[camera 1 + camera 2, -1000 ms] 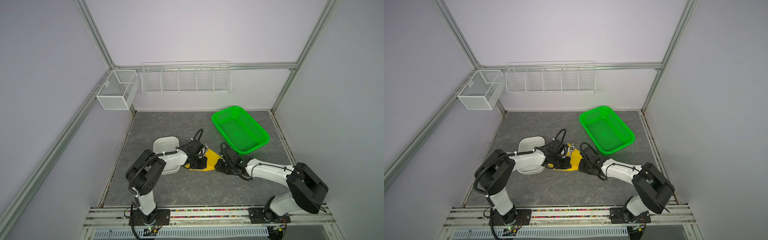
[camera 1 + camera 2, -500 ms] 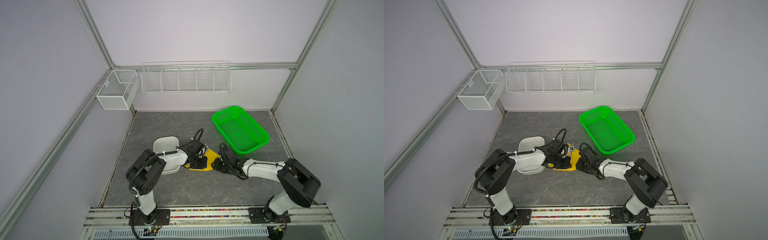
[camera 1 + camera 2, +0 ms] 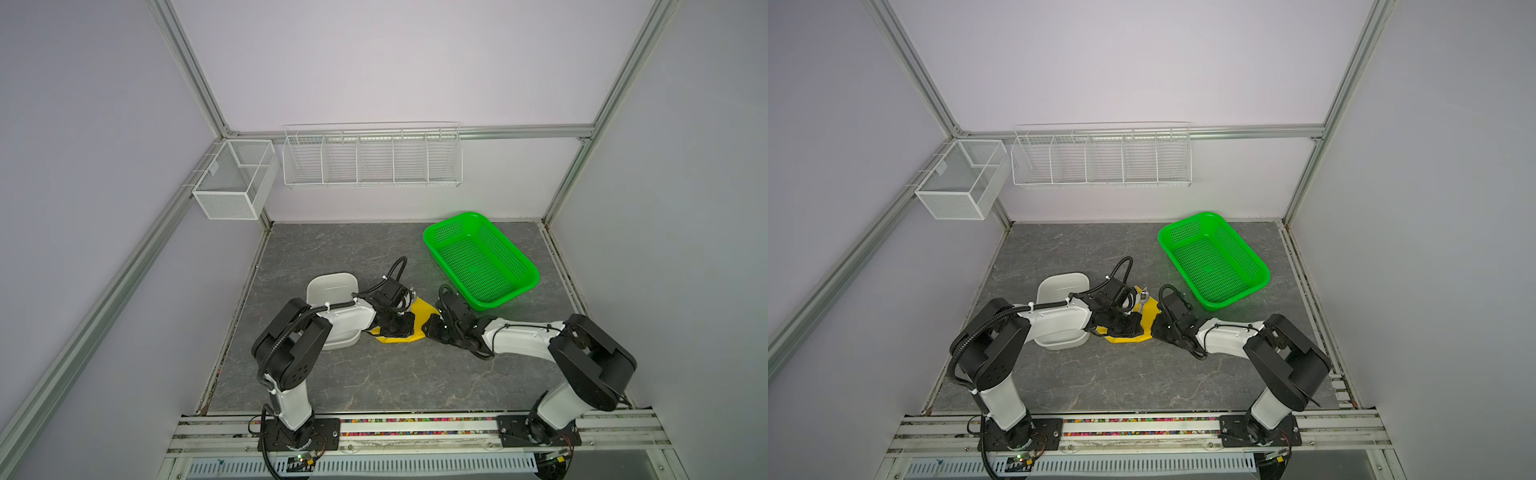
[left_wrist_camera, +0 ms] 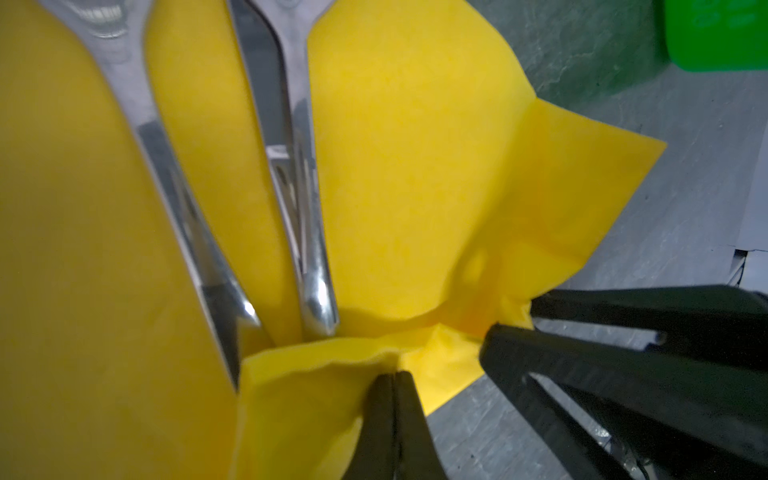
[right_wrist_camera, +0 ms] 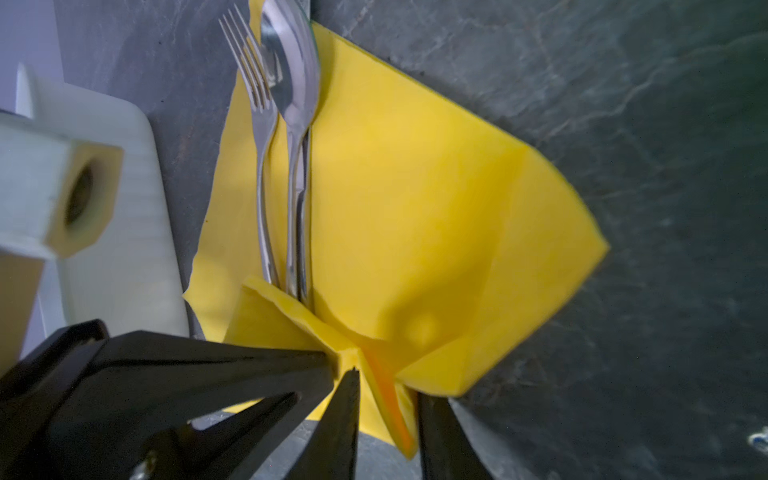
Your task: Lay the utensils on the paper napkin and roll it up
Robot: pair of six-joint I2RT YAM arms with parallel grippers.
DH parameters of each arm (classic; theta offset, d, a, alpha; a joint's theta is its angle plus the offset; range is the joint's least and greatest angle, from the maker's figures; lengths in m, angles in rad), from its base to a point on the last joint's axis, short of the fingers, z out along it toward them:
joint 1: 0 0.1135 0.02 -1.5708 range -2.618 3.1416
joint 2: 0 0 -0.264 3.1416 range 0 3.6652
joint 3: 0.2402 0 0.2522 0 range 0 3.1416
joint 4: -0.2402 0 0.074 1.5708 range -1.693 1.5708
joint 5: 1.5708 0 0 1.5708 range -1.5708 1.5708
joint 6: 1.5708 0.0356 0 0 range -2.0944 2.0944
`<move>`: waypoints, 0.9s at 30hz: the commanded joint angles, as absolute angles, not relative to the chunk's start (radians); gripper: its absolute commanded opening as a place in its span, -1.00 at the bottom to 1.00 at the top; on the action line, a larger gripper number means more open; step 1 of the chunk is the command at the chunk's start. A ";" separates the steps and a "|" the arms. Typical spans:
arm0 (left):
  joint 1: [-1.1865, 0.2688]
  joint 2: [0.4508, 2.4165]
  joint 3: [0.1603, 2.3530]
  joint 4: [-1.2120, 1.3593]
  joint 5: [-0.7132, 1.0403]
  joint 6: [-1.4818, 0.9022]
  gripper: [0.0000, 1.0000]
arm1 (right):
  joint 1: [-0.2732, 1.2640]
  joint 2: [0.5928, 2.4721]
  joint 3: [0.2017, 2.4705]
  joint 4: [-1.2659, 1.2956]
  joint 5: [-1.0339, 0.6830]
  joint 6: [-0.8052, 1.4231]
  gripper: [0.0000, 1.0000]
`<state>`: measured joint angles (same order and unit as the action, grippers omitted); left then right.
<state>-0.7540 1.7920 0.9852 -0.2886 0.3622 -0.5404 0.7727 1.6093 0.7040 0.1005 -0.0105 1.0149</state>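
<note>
At the left of my feed the white tray (image 3: pixel 332 286) sits on the grey bench (image 3: pixel 374 374), with the left forearm stretched over its near end. Just right of it, the left claw (image 4: pixel 392 376) is closed tight. Its fingertips are pressed together on a folded-over edge of the paper napkin (image 5: pixel 415 199), holding that flap up over the handle ends of the utensils (image 5: pixel 286 187). The napkin lies mid-bench, just beside the tray and between the two claws. On it the fork (image 5: pixel 259 124) and spoon (image 5: pixel 295 75) rest side by side, almost touching, heads at the napkin's far corner and handles running back under the lifted flap. Next comes the right claw (image 5: pixel 386 386), jaws narrow and straddling a raised crease at the napkin's near corner — the paper stands between its fingers (image 5: pixel 432 432), but I cannot tell whether they actually clamp it. Furthest right and further back, the green basket (image 3: pixel 478 257) stands apart from the napkin.
</note>
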 commanded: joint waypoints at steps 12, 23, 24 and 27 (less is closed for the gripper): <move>-0.759 1.787 1.012 -0.291 0.354 -0.526 -0.98 | 0.759 1.579 0.654 0.080 0.070 1.137 -0.29; -0.759 1.784 1.016 -0.294 0.352 -0.523 -0.98 | 0.759 1.633 0.661 0.177 0.086 1.156 -0.64; -0.759 1.785 1.016 -0.294 0.350 -0.523 -0.98 | 0.760 1.626 0.655 0.188 0.086 1.153 -0.67; -0.759 1.782 1.014 -0.291 0.348 -0.526 -0.98 | 0.767 1.596 0.648 0.176 0.098 1.147 -0.68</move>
<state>-0.7540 1.7920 0.9855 -0.2886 0.3626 -0.5404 0.7654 1.6176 0.6628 0.1730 0.0673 1.1122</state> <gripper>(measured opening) 0.047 0.163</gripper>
